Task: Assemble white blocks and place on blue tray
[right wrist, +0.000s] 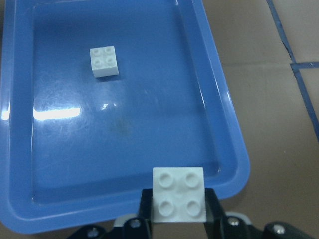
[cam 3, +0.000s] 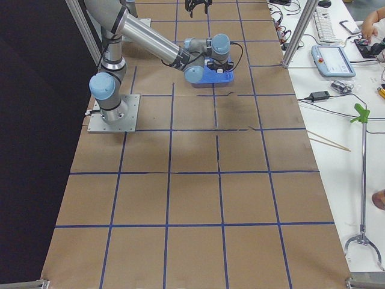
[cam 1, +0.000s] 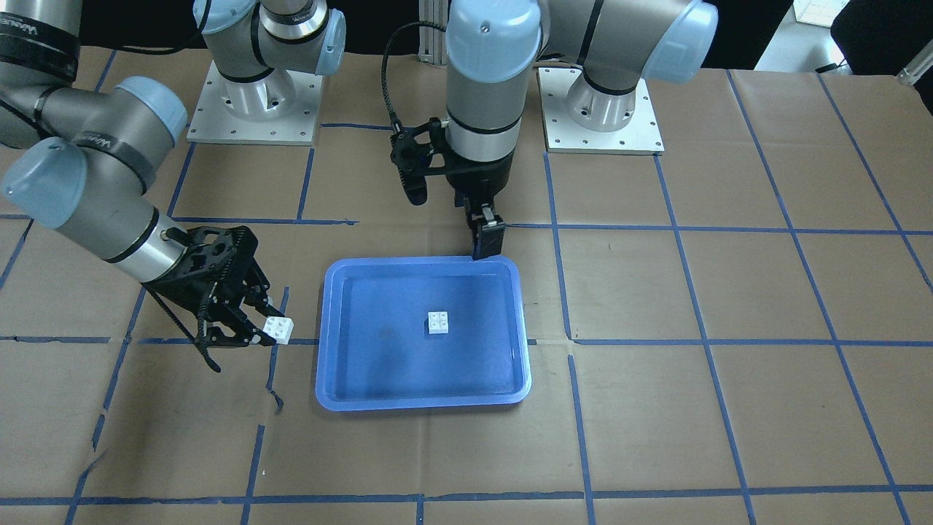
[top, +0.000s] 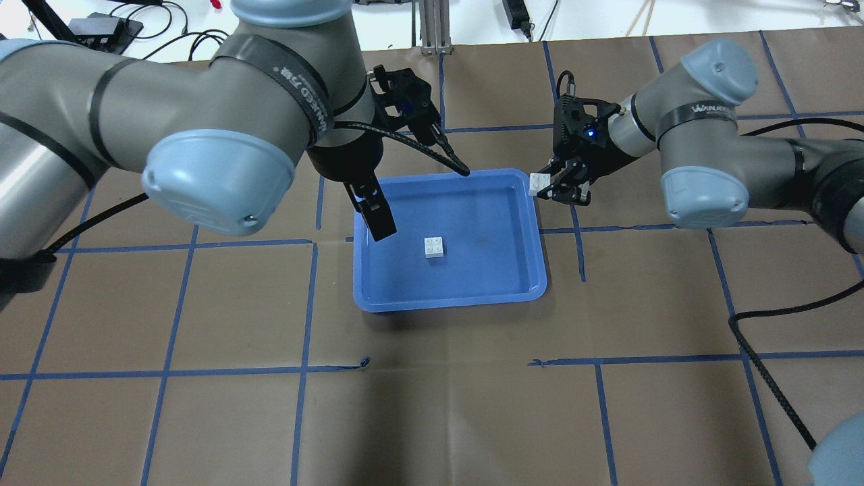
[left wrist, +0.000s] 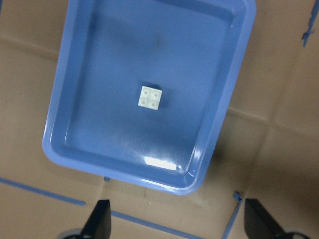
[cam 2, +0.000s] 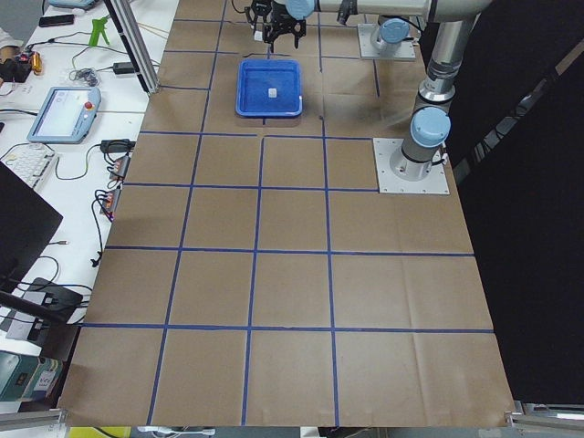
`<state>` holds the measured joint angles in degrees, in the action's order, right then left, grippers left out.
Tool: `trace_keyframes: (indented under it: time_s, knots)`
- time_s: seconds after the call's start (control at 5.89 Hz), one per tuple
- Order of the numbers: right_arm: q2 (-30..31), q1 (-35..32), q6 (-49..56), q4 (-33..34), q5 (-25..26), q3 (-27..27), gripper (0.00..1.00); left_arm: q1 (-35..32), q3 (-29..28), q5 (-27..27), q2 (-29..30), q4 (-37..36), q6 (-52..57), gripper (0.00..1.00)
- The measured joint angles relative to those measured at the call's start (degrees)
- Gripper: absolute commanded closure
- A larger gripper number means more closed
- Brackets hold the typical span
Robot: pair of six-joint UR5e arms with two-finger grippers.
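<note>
The blue tray (cam 1: 326,343) lies mid-table, also in the overhead view (top: 445,304). One white four-stud block (cam 1: 438,322) sits inside it near the middle, also seen from above (top: 434,247) and in both wrist views (left wrist: 150,97) (right wrist: 104,61). My right gripper (cam 1: 251,324) (top: 560,189) is shut on a second white block (cam 1: 278,329) (right wrist: 179,194), held studs-up just outside the tray's rim (right wrist: 219,89). My left gripper (top: 376,219) (cam 1: 487,240) hovers open and empty over the tray's edge nearest the robot, its fingertips (left wrist: 102,221) wide apart.
The table is brown paper with a grid of blue tape lines. The two arm base plates (cam 1: 255,109) (cam 1: 601,109) stand behind the tray. A bench with a tablet and cables (cam 2: 64,109) runs beyond the table's far side.
</note>
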<state>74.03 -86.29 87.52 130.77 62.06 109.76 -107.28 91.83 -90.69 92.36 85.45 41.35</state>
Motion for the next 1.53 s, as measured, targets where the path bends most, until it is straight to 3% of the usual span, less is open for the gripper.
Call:
trace_keyframes:
  time_s: [0.34,0.85,1.53]
  knots:
    - [-2.16,-5.44,-0.65,3.75,-0.03,1.48,0.77,3.34,-0.03,-0.33,-5.82,5.04,-12.17,0.01]
    - [-8.52,-10.07,-0.94,12.89,-0.08,3.12,0.77,10.01,-0.37,-0.31,-9.22,7.84,-32.53,0.01]
    - [-9.97,-11.92,-2.71,14.15,-0.27,3.18,0.77,16.02,-2.3,0.55,-10.98,10.19,-40.46,0.01]
